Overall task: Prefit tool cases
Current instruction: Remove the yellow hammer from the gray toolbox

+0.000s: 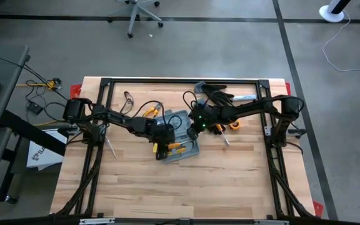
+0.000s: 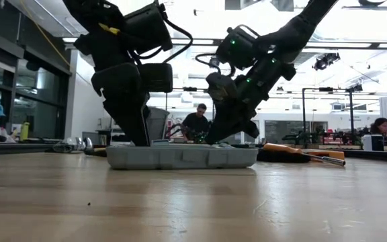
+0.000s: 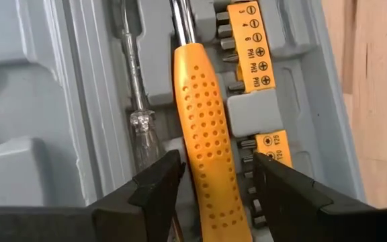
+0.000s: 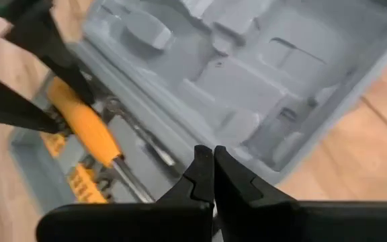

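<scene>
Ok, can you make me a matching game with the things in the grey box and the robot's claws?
Things:
1. yellow screwdriver handle
2. tool case
3. right gripper
4. left gripper

States:
a. shut, holding nothing
b. grey, lying open on the table
c. lying between two dark fingers
d. fingers wide, one on each side of the handle

Pairs: 1-c, 2-b, 3-a, 4-d

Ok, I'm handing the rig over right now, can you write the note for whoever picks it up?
Left gripper: jaws open, straddling the yellow-handled screwdriver lying in the open grey tool case, mid-table.
Right gripper: shut, empty, poised over the case's other half.
Done: that screwdriver, a clear-handled one and the bit strips sit in their slots.
Left: gloves and loose tools are on the table behind the case; several recesses are unfilled.
</scene>
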Tool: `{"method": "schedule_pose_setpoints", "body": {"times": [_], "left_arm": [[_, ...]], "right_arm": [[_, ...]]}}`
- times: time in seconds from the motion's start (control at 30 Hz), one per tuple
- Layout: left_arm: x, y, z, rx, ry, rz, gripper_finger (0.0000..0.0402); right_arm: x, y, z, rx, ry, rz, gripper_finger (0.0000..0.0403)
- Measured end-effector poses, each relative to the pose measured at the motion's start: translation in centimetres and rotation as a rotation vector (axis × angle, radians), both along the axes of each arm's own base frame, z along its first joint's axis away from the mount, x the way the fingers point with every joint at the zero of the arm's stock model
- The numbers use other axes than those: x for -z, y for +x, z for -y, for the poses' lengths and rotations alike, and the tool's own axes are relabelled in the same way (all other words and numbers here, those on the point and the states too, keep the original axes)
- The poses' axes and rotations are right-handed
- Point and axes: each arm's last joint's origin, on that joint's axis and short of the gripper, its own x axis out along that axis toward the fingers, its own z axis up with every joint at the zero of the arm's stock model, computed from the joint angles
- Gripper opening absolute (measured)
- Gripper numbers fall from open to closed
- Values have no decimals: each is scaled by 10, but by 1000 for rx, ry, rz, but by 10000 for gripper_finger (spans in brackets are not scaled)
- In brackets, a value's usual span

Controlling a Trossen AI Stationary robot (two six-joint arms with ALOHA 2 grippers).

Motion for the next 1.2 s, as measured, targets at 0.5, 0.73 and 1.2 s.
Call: {"method": "schedule_pose_setpoints", "body": {"times": [0.5, 0.73, 1.2], "left_arm": [[2, -1, -9, -54, -106, -31, 182], [16, 0, -8, -84, -327, -122, 182], [17, -1, -14, -88, -322, -130, 182]], "right_arm": [[12, 28, 8, -60, -21, -12, 0], [20, 46, 15, -90, 29, -41, 0], [5, 37, 10, -185, 0, -63, 0]]}}
